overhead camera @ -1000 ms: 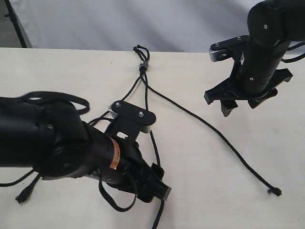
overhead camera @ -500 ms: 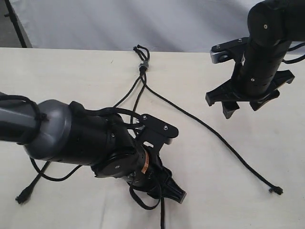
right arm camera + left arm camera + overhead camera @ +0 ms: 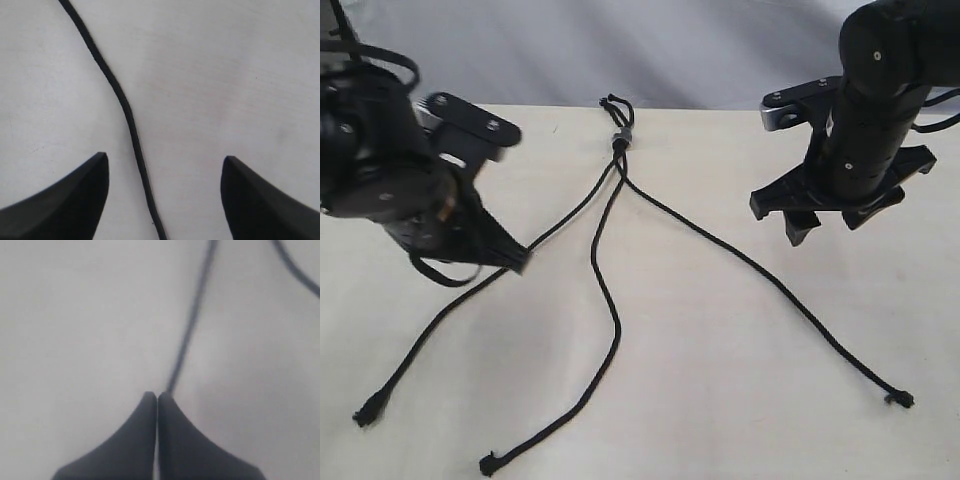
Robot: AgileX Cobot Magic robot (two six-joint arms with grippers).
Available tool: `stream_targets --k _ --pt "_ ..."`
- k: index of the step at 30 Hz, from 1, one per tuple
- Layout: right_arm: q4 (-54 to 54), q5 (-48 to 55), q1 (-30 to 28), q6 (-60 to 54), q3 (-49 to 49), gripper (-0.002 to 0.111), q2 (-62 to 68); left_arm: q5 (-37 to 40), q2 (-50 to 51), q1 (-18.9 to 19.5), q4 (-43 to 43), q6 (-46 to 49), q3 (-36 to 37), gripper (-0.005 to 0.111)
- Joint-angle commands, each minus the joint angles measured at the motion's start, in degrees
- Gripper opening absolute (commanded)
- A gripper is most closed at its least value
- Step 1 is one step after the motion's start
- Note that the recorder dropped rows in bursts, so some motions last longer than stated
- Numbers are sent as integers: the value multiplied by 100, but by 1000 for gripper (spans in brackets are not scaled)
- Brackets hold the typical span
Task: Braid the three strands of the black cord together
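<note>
The black cord [image 3: 620,180] lies on the pale table [image 3: 720,300], its bound end with the small grey band [image 3: 620,136] at the far edge and its three strands fanning toward the near side: the left strand [image 3: 450,310] runs out to a knot at the near left, the middle strand [image 3: 603,290] curves down to a knot near the front edge, and the right strand [image 3: 770,285] reaches well out to a knot at the near right. No crossings show below the band, so the braid looks barely begun, if at all. The left gripper [image 3: 520,260] hangs above the left strand partway along; in the left wrist view its tips [image 3: 157,399] are pressed together with the strand [image 3: 192,320] emerging right at them, but I judge it is closed on nothing above that strand, though the blur there leaves some doubt. The right gripper [image 3: 825,225] hangs above the table beside the right strand with its jaws spread wide; the right wrist view shows the strand [image 3: 120,110] passing between the two open fingers [image 3: 60,200] without contact. To do the step well, the left outer strand should be carried across the middle one close up under the band, kept lightly taut so the crossing sits tight. The right gripper ought to close squarely on its strand before any pull, and the free knotted ends must not tangle.
</note>
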Motion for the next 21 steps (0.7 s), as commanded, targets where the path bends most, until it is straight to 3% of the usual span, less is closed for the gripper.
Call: stream_targets --k 1,4,6,9,14,21 --pt "-23 -127 -46 21 -11 61 -38 -336 -195 529 -523 -5 318 1" --pt "-23 -181 -46 21 -11 61 -38 -932 -195 454 -1819 1131 519 1" --pt "-23 -207 -46 21 -11 61 -38 -994 -195 274 -2772 2120 601 1" --pt "-23 -218 -46 21 -11 61 -38 -1092 -195 -96 -3693 2876 725 1" --pt "-23 -230 -46 21 -11 61 -38 -1412 -195 -801 -3891 3005 1016 1" --pt "105 -195 -46 21 -11 61 -38 -1894 -77 -1508 -3904 2728 1042 2"
